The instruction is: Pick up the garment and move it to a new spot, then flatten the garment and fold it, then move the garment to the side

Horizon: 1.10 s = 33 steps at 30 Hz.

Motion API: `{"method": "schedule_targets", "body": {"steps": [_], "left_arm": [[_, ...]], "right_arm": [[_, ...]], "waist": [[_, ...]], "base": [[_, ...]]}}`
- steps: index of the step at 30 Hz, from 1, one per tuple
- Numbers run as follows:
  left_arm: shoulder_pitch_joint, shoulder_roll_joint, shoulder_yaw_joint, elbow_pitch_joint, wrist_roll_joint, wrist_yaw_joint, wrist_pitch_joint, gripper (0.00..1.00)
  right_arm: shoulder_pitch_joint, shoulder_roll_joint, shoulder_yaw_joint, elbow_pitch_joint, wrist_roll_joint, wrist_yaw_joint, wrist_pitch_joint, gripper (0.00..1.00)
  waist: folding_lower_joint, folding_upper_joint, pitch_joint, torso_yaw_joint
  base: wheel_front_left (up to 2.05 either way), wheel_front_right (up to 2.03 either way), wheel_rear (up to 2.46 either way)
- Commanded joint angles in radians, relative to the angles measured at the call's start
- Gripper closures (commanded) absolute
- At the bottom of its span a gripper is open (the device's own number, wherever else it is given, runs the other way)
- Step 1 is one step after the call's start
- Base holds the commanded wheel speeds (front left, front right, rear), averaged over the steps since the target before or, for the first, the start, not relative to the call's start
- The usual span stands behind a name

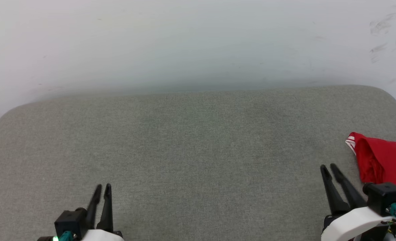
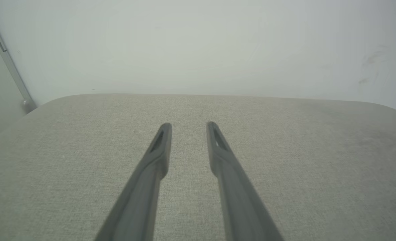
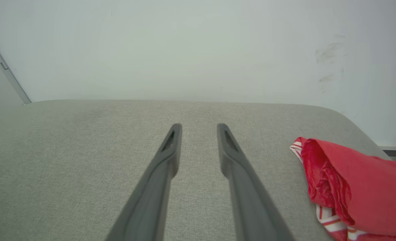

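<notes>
Garment [image 1: 382,157] folded at right edge of surface [image 1: 198,144], toward front corner, partly cut off by view's edge. Right pincer [image 1: 328,166] just beside it, not touching; fingers moderately apart, empty. Left pincer [image 1: 103,186] near front-left, well apart from garment, likewise parted and empty. Risks: garment sits close to edge, so sideways nudge may push it off; pinch on folded layers may catch single layer, cloth slipping or dragging crumpled.

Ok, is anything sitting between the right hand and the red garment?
Nothing visible does. Only bare grey cushion lies between the right hand and the garment, which sits folded just to that hand's right, apart from its fingers.
</notes>
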Motion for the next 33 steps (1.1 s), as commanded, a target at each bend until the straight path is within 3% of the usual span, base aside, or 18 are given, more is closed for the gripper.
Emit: {"method": "schedule_targets", "body": {"steps": [1, 33], "left_arm": [[0.005, -0.005, -0.003, 0.009, -0.004, -0.001, 0.001, 1.00], [-0.068, -0.088, 0.126, 0.069, -0.477, -0.123, 0.124, 1.00]], "right_arm": [[0.003, 0.001, 0.000, 0.011, 0.004, 0.000, -0.001, 1.00], [-0.076, 0.010, -0.038, 0.147, 0.577, 0.000, 0.003, 1.00]], "waist": [[0.0000, 0.0000, 0.000, 0.000], [0.0000, 0.0000, 0.011, 0.009]], "base": [[0.00, 0.00, 0.00], [0.00, 0.00, 0.00]]}}
